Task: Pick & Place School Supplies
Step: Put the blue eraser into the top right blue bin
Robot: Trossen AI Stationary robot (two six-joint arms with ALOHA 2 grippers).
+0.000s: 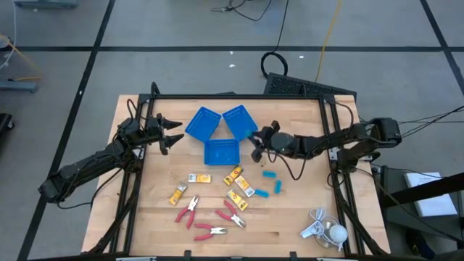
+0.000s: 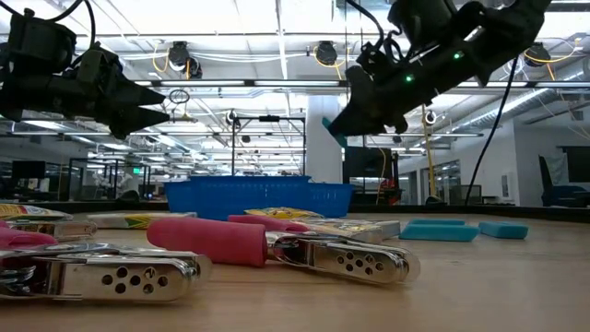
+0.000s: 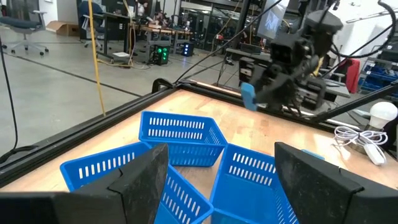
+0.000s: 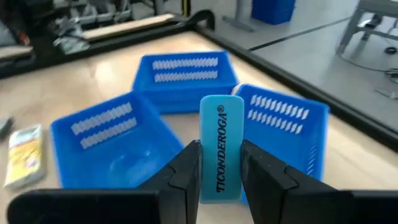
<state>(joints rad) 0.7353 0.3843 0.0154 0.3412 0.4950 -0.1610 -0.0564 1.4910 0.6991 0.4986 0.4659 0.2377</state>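
My right gripper (image 1: pixel 257 143) hovers over the table's middle, by the right-hand blue tray (image 1: pixel 239 120), shut on a light-blue eraser (image 4: pixel 221 146) printed TICONDEROGA. Three more light-blue erasers (image 1: pixel 270 184) lie on the wood to its near right. Several yellow-orange packets (image 1: pixel 233 187) lie flat in the middle, and three red-handled pliers (image 1: pixel 210 217) lie nearer the near edge. My left gripper (image 1: pixel 171 135) is open, raised left of the trays and touching nothing; in its wrist view its fingers frame the trays (image 3: pixel 186 140). My right gripper pinches the eraser's lower half (image 4: pixel 220 180) between its two fingers (image 4: pixel 186 171), which lie on its two long narrow edges. They slant down from the table's right. The eraser is lifted clear above the trays, and its free end (image 4: pixel 221 106) sticks out past the fingertips.
Three square blue trays sit clustered at the table's far middle: left (image 1: pixel 202 122), right (image 1: pixel 239 120), near (image 1: pixel 221 151). A white corded gadget (image 1: pixel 323 229) lies at the near right corner. Black frame rails (image 1: pixel 333 167) run along the table's sides. Bare wood shows near the near edge.
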